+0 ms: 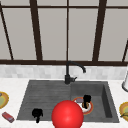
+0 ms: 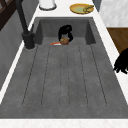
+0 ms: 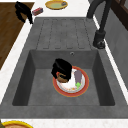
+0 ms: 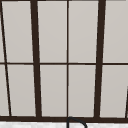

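In the basin, an orange-rimmed white plate (image 3: 83, 86) carries a brown round lump (image 3: 61, 78), a grey-purple piece (image 3: 78, 75) and a green scrap (image 3: 78, 85). My right hand (image 3: 62, 68) is curled down over the brown lump and grips it; the same hand (image 1: 86, 100) shows above the plate (image 1: 89, 109) from the front, and from the left side this hand (image 2: 65, 31) sits over the lump (image 2: 64, 41). My left hand (image 1: 37, 113) hangs at the drainboard's front edge with relaxed fingers, holding nothing, and appears again as the hand (image 3: 22, 10) over the counter edge.
A big red ball (image 1: 67, 115) fills the front middle. The black faucet (image 1: 68, 72) rises behind the sink (image 1: 45, 92). Yellow plates (image 1: 3, 100) (image 1: 124, 109) lie on the counter at both sides. A red block (image 1: 8, 117) rests front left; a white canister (image 2: 47, 3) stands far right.
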`<action>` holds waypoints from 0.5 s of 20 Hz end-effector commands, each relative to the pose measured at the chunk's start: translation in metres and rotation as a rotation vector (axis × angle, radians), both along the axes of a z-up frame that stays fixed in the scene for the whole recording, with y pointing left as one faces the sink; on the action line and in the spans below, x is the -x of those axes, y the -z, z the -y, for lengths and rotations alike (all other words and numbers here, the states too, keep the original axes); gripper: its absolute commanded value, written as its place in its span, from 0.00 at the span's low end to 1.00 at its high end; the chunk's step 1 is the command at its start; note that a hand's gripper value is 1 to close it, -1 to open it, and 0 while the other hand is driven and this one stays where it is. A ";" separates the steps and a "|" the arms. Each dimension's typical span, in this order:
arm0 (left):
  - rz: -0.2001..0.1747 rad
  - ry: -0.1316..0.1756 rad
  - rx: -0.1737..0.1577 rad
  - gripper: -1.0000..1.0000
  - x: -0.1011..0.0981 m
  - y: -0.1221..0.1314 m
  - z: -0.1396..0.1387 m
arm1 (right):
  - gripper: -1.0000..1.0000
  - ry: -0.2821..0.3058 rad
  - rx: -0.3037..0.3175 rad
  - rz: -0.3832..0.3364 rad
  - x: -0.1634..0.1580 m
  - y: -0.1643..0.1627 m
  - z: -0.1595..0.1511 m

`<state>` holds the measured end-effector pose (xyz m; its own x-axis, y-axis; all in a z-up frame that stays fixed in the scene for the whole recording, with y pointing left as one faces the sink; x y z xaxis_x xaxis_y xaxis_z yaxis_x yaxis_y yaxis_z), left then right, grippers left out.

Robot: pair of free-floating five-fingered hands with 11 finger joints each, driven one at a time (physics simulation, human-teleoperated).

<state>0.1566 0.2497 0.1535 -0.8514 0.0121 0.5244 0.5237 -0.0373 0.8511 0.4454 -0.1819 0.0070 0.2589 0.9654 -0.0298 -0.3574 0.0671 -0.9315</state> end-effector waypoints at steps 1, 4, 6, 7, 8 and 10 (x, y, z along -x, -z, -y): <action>0.000 0.000 0.000 0.50 0.000 0.000 0.000 | 1.00 0.024 0.000 0.012 0.005 -0.031 0.013; 0.000 0.000 0.000 0.50 0.000 0.000 0.000 | 1.00 0.029 0.001 0.010 0.009 -0.054 0.021; 0.000 0.000 0.000 0.50 0.000 0.000 0.000 | 1.00 0.024 0.005 0.016 0.017 -0.070 0.027; 0.000 0.000 0.000 0.50 0.000 0.000 0.000 | 1.00 0.015 0.011 0.019 0.020 -0.078 0.030; 0.000 0.000 0.000 0.50 0.000 0.000 0.000 | 1.00 0.008 0.011 0.020 0.025 -0.087 0.034; 0.000 0.000 0.000 0.50 0.000 0.000 0.000 | 1.00 0.002 0.013 0.030 0.035 -0.103 0.044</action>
